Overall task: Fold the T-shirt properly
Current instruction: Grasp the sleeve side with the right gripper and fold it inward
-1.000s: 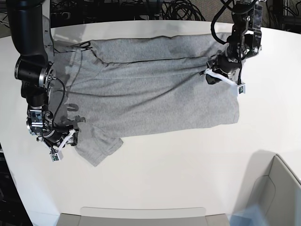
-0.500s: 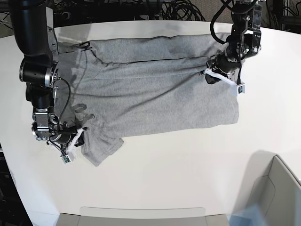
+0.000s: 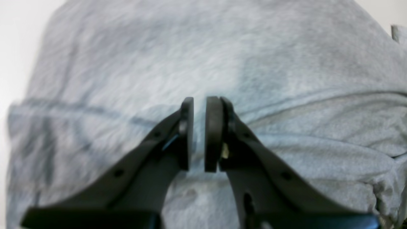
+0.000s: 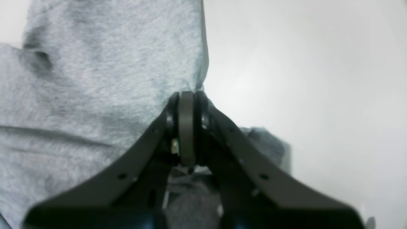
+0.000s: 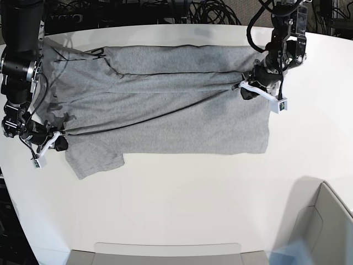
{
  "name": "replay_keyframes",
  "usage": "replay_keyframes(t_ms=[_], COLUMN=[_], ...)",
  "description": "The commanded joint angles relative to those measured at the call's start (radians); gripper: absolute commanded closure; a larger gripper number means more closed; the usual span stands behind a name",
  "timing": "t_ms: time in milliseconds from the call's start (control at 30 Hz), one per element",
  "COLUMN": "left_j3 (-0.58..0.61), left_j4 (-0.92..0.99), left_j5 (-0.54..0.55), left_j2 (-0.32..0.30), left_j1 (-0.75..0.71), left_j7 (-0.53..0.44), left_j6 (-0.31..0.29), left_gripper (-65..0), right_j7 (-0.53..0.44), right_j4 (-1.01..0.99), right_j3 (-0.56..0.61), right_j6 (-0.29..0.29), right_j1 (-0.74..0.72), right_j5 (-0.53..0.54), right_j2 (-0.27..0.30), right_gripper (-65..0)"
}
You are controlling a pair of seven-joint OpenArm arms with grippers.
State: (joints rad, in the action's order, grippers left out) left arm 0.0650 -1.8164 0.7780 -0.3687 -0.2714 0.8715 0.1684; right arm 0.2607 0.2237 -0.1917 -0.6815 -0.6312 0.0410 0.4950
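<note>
The grey T-shirt lies spread and stretched lengthwise across the white table, with one short sleeve at the front left. In the base view my left gripper is at the shirt's right end, shut on a pinch of cloth from which taut creases run leftward. The left wrist view shows its jaws a narrow slit apart over the T-shirt. My right gripper is at the left edge, above the sleeve. Its jaws are pressed together on the edge of the T-shirt.
A grey open box stands at the front right corner. A flat grey tray lies along the front edge. Black cables hang behind the table's far edge. The table's curved left edge runs close to my right gripper.
My right gripper has pulled the shirt's left edge left and slightly back and only just shut on it. The cloth is now stretched flatter and the sleeve moved left. The left arm stayed put.
</note>
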Motion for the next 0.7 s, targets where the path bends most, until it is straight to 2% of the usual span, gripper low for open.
replay_keyframes(t_ms=[0,67,167,267,367,500,667], left_j3=[-0.004,-0.004,-0.008,0.0,0.002,0.002,0.002], left_j4=[-0.013,-0.013,-0.013,-0.012,-0.012,-0.012,-0.012], left_j5=[0.004,0.004,0.004,0.004,0.004,0.004,0.004], left_j2=[-0.01,-0.01,-0.01,-0.01,-0.01,-0.01,-0.01], left_j1=[0.007,0.008,0.014,0.042,0.047,0.048,0.048], left_j7=[-0.01,-0.01,-0.01,-0.01,-0.01,-0.01,-0.01], left_j6=[-0.002,-0.002,-0.002,-0.002,-0.002,-0.002,-0.003], left_gripper=[-8.4,-8.4,-8.4,-8.4,-8.4,-8.4,-8.4], right_j7=[0.171,0.22,0.381,0.546,0.645,0.684,0.681], right_j4=[0.012,0.081,0.243,0.463,0.713,0.992,0.995], right_j3=[0.01,0.01,0.01,0.01,0.01,0.01,-0.03], right_j6=[-0.017,-0.017,-0.017,-0.017,-0.017,-0.017,-0.017], right_j1=[0.038,0.05,0.053,0.073,0.138,0.216,0.199], right_j5=[-0.111,-0.074,-0.04,-0.034,-0.033,-0.028,-0.033], right_j2=[0.026,0.034,0.037,0.034,0.023,-0.025,-0.063], right_gripper=[0.0,0.0,-0.6,-8.4,-14.4,-21.3,-30.7])
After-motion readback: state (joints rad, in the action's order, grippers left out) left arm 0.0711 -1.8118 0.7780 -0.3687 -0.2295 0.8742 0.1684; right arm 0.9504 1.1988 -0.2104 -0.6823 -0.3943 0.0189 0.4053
